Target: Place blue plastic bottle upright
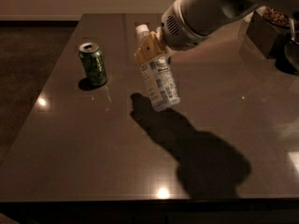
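The blue plastic bottle (160, 80) is clear with a white cap and a white-and-blue label. It hangs nearly upright, cap up and leaning slightly left, a little above the dark table (93, 143) near its middle. My gripper (153, 48) is shut on the bottle's upper part, its tan fingers (148, 47) clamped below the cap. The grey arm comes in from the upper right. The bottle's shadow lies on the table just below it.
A green can (93, 64) stands upright on the table to the left of the bottle. A dark box and other objects (271, 29) sit at the far right edge. The floor drops off beyond the table's left edge.
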`<control>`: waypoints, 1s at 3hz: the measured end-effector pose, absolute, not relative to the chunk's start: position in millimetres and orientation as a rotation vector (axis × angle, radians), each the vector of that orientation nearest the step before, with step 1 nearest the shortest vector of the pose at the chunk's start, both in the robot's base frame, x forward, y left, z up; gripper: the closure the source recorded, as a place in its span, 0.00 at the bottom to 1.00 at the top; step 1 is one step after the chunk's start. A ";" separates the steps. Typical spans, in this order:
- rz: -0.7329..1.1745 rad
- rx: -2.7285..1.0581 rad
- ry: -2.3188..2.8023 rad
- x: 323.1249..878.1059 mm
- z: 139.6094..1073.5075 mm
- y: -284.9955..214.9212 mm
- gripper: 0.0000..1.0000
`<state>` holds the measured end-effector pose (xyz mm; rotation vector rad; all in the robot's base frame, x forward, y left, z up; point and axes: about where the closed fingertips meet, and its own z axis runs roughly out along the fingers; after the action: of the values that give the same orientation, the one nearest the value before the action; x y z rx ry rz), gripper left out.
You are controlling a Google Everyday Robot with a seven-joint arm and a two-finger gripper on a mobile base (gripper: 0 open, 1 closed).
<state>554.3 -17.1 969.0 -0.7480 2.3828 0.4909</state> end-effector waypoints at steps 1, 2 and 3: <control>0.491 -0.748 2.383 554.3 969.1 -17.0 1.00; 0.572 -0.722 2.356 554.6 968.6 -18.4 1.00; 0.708 -0.659 2.286 555.2 964.1 -27.5 1.00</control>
<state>555.2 -27.5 964.1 -0.6588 2.2864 0.7082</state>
